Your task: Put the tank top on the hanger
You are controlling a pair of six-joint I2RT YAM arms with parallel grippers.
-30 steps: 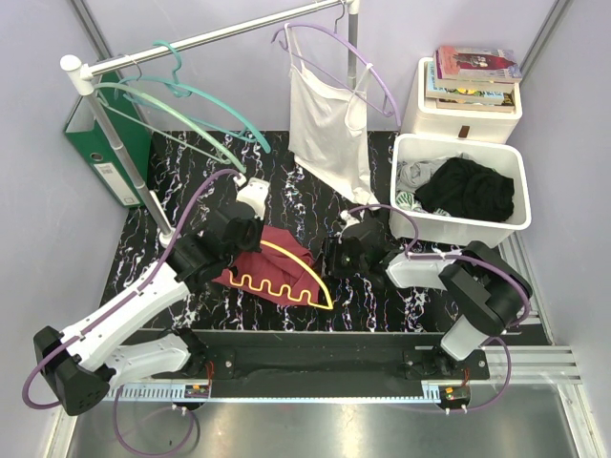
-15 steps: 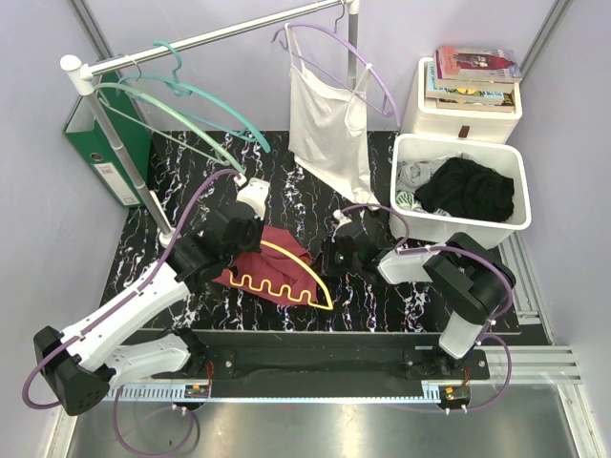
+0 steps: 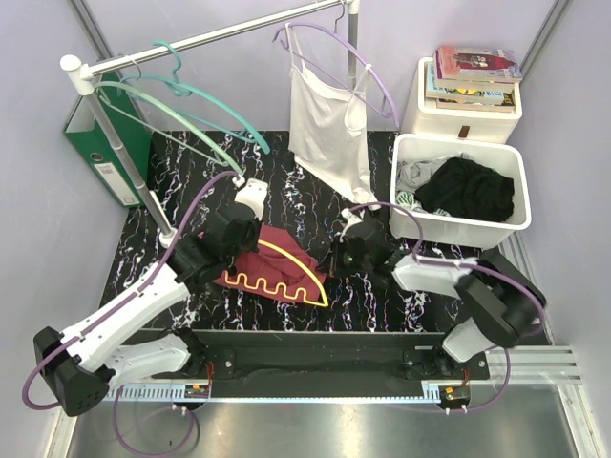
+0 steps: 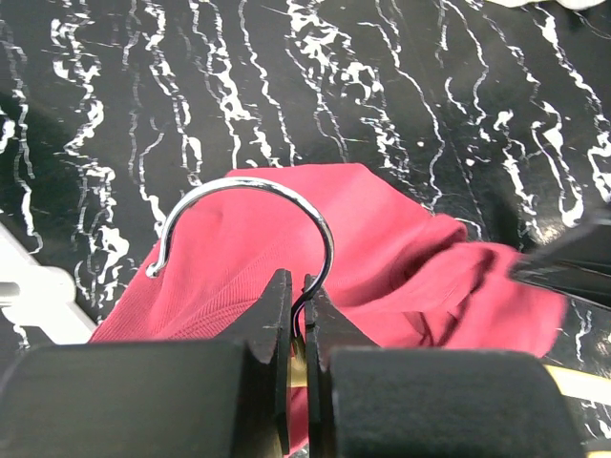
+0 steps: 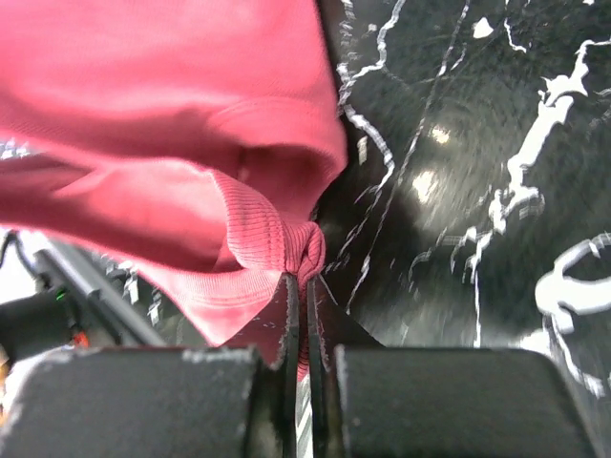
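Both arms (image 3: 143,303) (image 3: 430,274) stretch out, pinching hanger (image 4: 250,180) and tank top (image 3: 282,250).

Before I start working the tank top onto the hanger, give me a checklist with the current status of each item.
1. Left gripper clamped on the hanger by its metal hook: ok.
2. Right gripper pinching the tank top: ok, a ribbed fold sits between its fingertips.
3. Which edge that fold belongs to, hem or strap: cannot tell.
4. Frame of the hanger threaded inside the tank top: not ok, in the top view it lies on the fabric.
5. White camisole apart from both arms: ok.
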